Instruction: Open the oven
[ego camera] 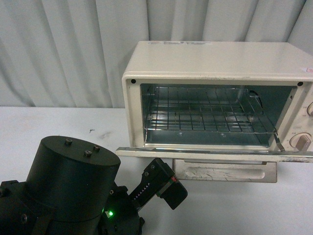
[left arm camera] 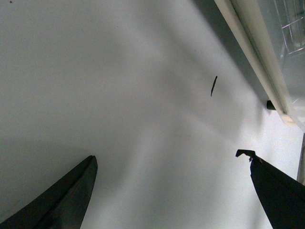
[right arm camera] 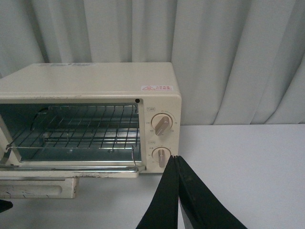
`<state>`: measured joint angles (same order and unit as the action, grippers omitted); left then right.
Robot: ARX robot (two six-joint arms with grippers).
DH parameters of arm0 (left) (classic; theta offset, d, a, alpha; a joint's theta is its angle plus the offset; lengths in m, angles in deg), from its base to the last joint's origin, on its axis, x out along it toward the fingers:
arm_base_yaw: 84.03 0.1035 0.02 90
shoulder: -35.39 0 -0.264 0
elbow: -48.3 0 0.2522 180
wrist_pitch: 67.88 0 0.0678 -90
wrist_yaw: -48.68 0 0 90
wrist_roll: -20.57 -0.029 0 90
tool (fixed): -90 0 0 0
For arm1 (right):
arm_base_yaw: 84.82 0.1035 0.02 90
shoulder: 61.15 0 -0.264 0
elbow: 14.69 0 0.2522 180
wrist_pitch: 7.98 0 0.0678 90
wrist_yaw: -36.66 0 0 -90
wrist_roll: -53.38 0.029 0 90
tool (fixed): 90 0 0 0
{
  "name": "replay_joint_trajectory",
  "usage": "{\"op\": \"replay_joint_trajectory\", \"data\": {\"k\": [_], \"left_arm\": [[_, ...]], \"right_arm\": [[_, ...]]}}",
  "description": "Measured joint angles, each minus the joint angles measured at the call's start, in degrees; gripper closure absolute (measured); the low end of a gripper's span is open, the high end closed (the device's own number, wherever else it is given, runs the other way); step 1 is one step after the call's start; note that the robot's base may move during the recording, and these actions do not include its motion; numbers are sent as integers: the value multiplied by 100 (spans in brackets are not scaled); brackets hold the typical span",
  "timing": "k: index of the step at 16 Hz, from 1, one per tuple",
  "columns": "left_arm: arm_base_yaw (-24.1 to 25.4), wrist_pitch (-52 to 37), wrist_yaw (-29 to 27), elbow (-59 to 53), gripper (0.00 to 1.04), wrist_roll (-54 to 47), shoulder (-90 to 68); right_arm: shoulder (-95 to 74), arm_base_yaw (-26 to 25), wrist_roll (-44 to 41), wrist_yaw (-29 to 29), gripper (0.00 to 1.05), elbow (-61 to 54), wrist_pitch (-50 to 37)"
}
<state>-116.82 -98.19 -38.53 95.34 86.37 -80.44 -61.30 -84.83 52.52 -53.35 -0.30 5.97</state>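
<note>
The cream-white oven stands on the white table at the right. Its door is only partly lowered, with the beige bar handle in front of it. The wire rack shows inside, and the round knobs sit at the right. My left gripper is open and empty over bare table, near the oven door's edge. My right gripper is shut and empty, to the right of the oven and level with its lower knob.
A pale curtain hangs behind the table. My left arm's black base fills the lower left of the front view. A small dark mark lies on the table beside the oven.
</note>
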Motion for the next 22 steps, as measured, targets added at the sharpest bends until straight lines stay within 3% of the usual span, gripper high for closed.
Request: {"op": "replay_joint_trajectory", "data": {"k": [3, 8, 10, 12, 13, 14, 17, 19, 22], "left_arm": [[0, 0, 0, 0, 7, 0, 0], [2, 0, 0, 0, 7, 0, 0], [2, 0, 0, 0, 7, 0, 0], [-28, -181, -179, -28, 7, 68, -15], [-138, -815, -984, -243, 7, 334, -98], [-153, -1248, -1335, -522, 7, 354, -52], [149, -1930, -796, -1141, 7, -63, 448], [1104, -1397, 691, -2140, 7, -1443, 1950], [1788, -348, 1174, -2339, 7, -2430, 3388]], "right_arm": [[0, 0, 0, 0, 66, 0, 2], [0, 0, 0, 0, 28, 0, 2], [0, 0, 0, 0, 8, 0, 2], [0, 0, 2, 0, 7, 0, 2], [0, 0, 2, 2, 7, 0, 2], [0, 0, 2, -7, 6, 0, 4], [0, 0, 2, -7, 6, 0, 2], [0, 0, 2, -2, 6, 0, 2], [0, 0, 2, -2, 6, 0, 4]]}}
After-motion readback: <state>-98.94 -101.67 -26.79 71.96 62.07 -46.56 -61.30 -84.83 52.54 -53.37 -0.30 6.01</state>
